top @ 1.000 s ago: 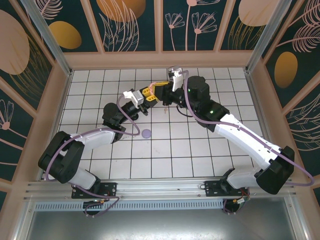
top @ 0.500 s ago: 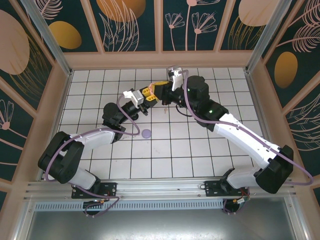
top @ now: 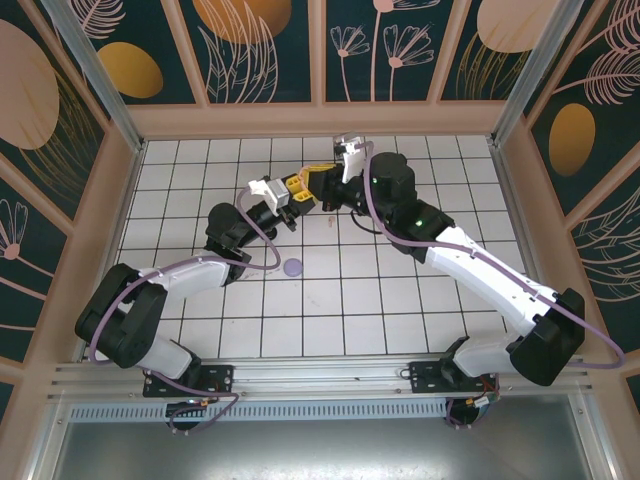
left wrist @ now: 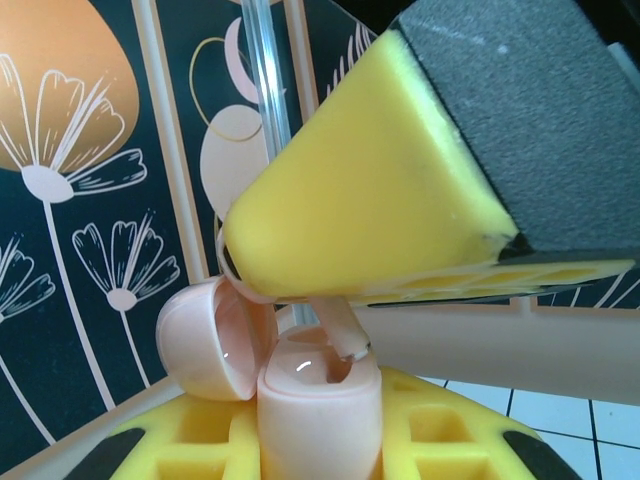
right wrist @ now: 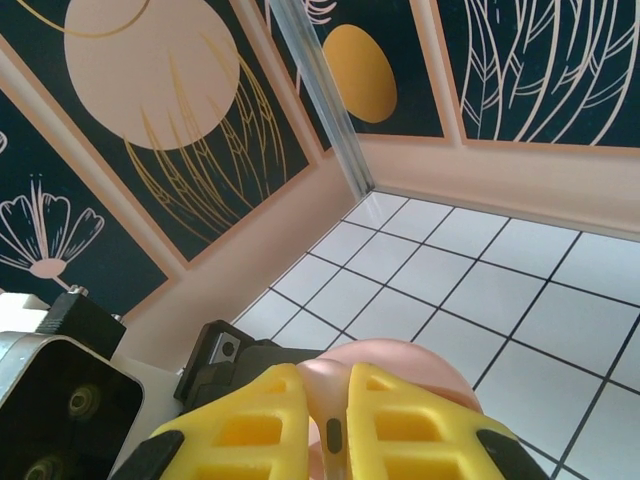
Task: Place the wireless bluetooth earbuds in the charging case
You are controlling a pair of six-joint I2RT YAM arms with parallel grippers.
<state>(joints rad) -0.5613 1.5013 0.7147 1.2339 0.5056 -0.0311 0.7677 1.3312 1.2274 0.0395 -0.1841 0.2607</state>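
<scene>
- Clamped narrow in left gripper: open pink case, lid swung to 9 o'clock.
- Nipped tight in right gripper: pink earbud, at 12 o'clock of case, stem tip at its well.

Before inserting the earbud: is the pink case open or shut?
Open: the lid of the pink case is swung aside on its hinge, baring the hollow inside.
</scene>
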